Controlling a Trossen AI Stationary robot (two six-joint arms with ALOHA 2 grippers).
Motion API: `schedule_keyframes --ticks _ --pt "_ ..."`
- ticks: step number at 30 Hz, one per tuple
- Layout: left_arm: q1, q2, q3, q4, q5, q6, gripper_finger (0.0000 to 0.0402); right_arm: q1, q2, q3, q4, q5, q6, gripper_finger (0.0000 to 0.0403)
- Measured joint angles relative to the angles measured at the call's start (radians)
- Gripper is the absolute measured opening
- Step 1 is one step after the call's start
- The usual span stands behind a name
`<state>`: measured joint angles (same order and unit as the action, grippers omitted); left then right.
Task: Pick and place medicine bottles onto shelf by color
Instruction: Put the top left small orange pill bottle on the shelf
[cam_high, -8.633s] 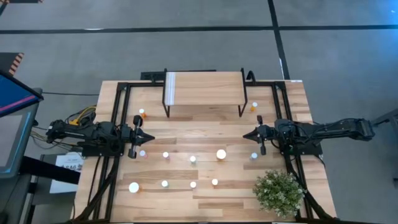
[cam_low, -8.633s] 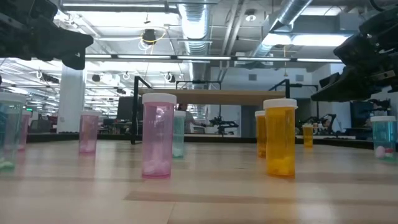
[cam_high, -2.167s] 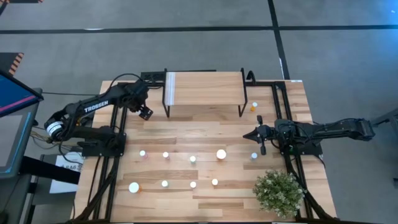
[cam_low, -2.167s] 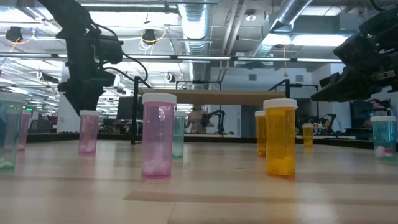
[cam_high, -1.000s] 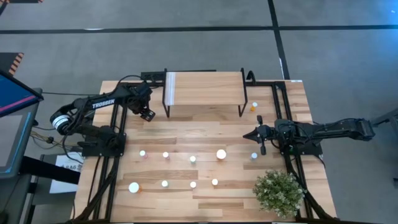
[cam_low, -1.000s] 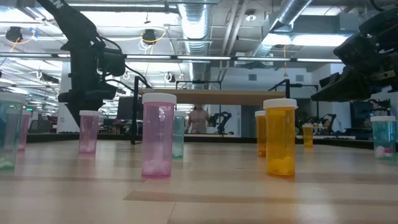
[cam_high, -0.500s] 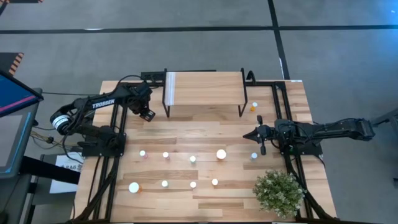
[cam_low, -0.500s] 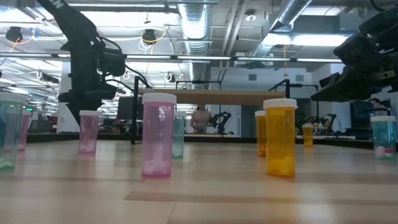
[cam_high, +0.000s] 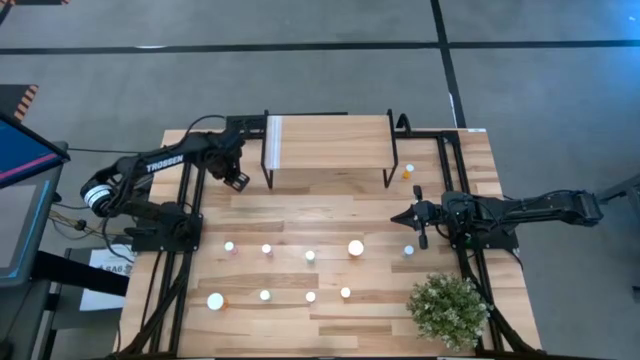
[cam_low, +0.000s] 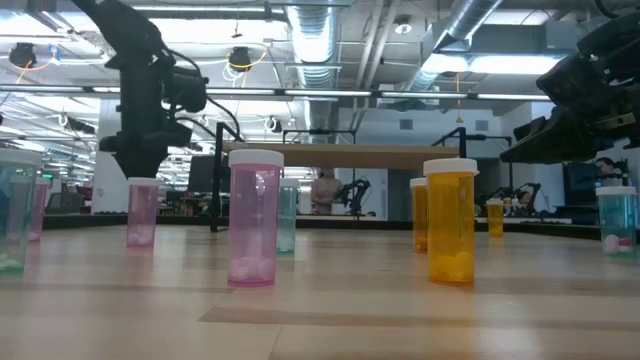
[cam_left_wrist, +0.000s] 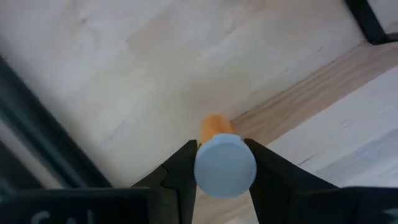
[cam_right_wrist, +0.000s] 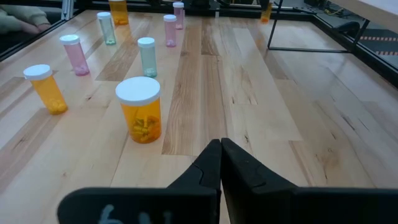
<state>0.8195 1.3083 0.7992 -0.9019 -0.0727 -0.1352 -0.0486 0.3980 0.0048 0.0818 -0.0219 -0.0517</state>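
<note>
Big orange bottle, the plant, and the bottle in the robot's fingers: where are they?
big orange bottle (cam_right_wrist: 140, 110), right wrist view, on its body.
plant (cam_high: 448, 310), high view, on its leaves.
held orange bottle (cam_left_wrist: 224, 166), left wrist view, on its cap.

We note two dark, near-black arms. The left arm (cam_high: 150, 168), upper left of the high view, carries white block lettering along its forearm link; a white-ringed joint sits at its elbow, with orange and yellow cables bunched at the frame's left edge. The right arm (cam_high: 520, 210), at mid right, is matte black, slim and segmented. In the wrist views, each arm's fingers (cam_right_wrist: 205, 165) are black, angular, wedge-shaped.
</note>
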Motion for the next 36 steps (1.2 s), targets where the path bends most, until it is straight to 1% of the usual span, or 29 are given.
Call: schedule_keyframes --ticks 5,11,16,20,25,29,33,36 --pt "0.000 -0.013 0.086 -0.085 -0.037 -0.006 0.0105 0.000 0.000 0.000 0.000 0.000 0.000 0.0033" --pt "-0.001 -0.062 0.202 -0.183 -0.040 -0.027 0.0104 0.000 0.000 0.000 0.000 0.000 0.000 0.0033" --pt "-0.001 -0.097 0.300 -0.233 -0.035 -0.036 0.0104 0.000 0.000 0.000 0.000 0.000 0.000 0.0033" --pt "-0.012 -0.099 0.381 -0.252 0.014 -0.056 0.0104 0.000 0.000 0.000 0.000 0.000 0.000 0.0033" --pt "-0.048 -0.097 0.478 -0.252 0.020 -0.061 0.0104 0.000 0.000 0.000 0.000 0.000 0.000 0.0033" --pt "-0.057 -0.096 0.552 -0.252 0.023 -0.063 0.0104 0.000 0.000 0.000 0.000 0.000 0.000 0.0033" --pt "-0.057 -0.067 0.623 -0.254 0.054 -0.069 0.0104 0.000 0.000 0.000 0.000 0.000 0.000 0.0033" --pt "-0.070 -0.022 0.680 -0.251 0.074 -0.077 0.0104 0.000 0.000 0.000 0.000 0.000 0.000 0.0033"
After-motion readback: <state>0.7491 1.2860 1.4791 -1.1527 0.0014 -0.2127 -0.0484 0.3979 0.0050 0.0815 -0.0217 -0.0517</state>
